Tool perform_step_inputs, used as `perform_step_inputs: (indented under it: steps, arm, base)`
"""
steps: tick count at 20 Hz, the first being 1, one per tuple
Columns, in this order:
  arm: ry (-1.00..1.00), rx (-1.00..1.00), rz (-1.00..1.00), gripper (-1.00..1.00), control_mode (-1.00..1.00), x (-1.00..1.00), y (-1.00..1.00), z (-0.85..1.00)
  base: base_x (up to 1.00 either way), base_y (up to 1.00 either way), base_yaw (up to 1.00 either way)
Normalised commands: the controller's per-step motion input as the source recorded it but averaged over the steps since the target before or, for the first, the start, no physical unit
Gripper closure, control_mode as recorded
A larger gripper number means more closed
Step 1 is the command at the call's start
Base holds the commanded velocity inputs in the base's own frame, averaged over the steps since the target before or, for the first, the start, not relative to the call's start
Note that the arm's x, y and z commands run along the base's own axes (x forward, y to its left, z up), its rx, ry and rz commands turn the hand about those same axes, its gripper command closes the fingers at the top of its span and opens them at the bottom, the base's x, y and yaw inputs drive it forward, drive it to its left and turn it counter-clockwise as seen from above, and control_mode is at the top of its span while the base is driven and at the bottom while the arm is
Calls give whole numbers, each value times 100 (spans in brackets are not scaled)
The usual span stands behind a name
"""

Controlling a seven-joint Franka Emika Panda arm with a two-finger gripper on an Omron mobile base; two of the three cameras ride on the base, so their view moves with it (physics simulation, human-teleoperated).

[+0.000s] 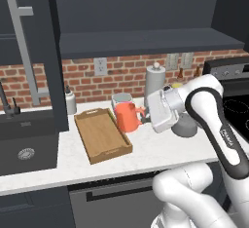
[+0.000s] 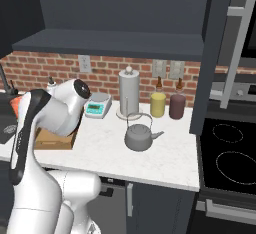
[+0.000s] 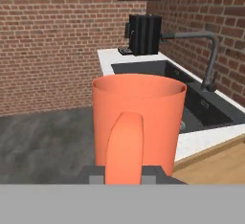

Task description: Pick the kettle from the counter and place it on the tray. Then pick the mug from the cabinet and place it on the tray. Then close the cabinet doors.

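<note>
We find the gripper [image 1: 144, 115] clenched on the handle of the mug [image 1: 126, 117], holding it upright above the right-hand edge of the tray [image 1: 99, 135]. In the hand view the handle sits squarely between the two dark fingertips [image 3: 92, 174], and a corner of the tray's wood shows below and to the right of the mug. Whether the mug's base is touching the tray rim or hanging clear of it, we cannot tell.

The tray lies on the counter [image 1: 151, 151] between the sink [image 1: 26, 142] at the left end and the middle of the worktop, and nothing stands on its floor. The kettle [image 2: 138, 135] stands on the counter well to the right of the tray, in front of the paper-towel roll [image 2: 129, 93], so in our judgement the first placement is not accomplished. Both cabinet doors [image 1: 36, 51] stand open.

Risks noted:
- The mug hangs over the tray's edge rather than its middle; released here, it could land on the raised rim and tip onto the counter
- The grip is on the handle alone, so the mug could swing or rotate in the fingers if moved sharply
- The kitchen scale stands just behind the mug; a sideways shift could knock it
- The left door hangs out over the sink end of the counter, close to the tray, and a high retreat of the arm could strike it
</note>
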Motion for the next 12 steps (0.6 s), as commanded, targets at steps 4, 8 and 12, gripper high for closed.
perform_step_inputs:
  steps: [4, 8, 12]
  arm:
    - [0, -4, 7, 100, -100, -1, 20, -79]
    - [0, 0, 0, 100, -100, 3, 4, -64]
    - [0, 8, 0, 100, -100, 23, -1, -23]
  base:
    - [0, 0, 0]
    - [0, 0, 0]
    - [0, 0, 0]
